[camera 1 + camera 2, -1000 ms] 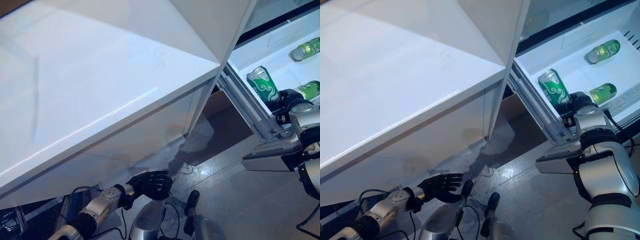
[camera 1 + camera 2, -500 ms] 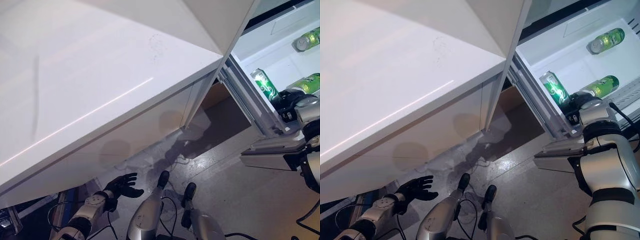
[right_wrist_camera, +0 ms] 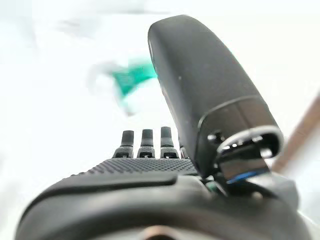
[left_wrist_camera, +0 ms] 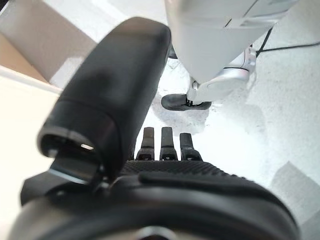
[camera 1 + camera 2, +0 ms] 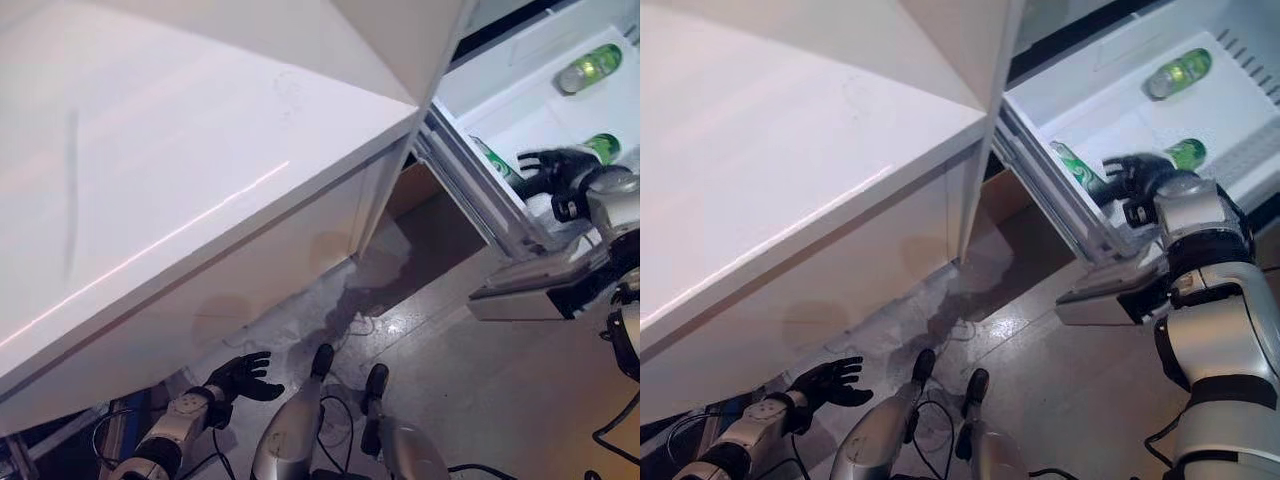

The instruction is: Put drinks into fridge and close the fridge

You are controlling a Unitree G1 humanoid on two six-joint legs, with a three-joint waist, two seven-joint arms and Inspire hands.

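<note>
The fridge (image 5: 520, 90) stands open at the upper right, its white inside in view. A green can (image 5: 1075, 168) lies tilted near the front lip, partly hidden by the frame. My right hand (image 5: 1140, 175) is open with fingers spread, just right of the can and not holding it; its wrist view shows straight fingers (image 3: 145, 142) and the can as a green blur (image 3: 132, 80). Two green bottles lie further in, one deep (image 5: 1177, 72), one by my right hand (image 5: 1185, 153). My left hand (image 5: 240, 375) hangs open low by the floor.
A broad white panel (image 5: 180, 170) fills the left and middle of the eye views, its corner reaching close to the fridge opening. Below it lies grey floor (image 5: 480, 400), with a brown patch (image 5: 412, 188) under the fridge frame.
My right hand has opened and drawn slightly away from the green can, which now lies more tilted. My left hand dropped toward the floor. The camera shifted.
</note>
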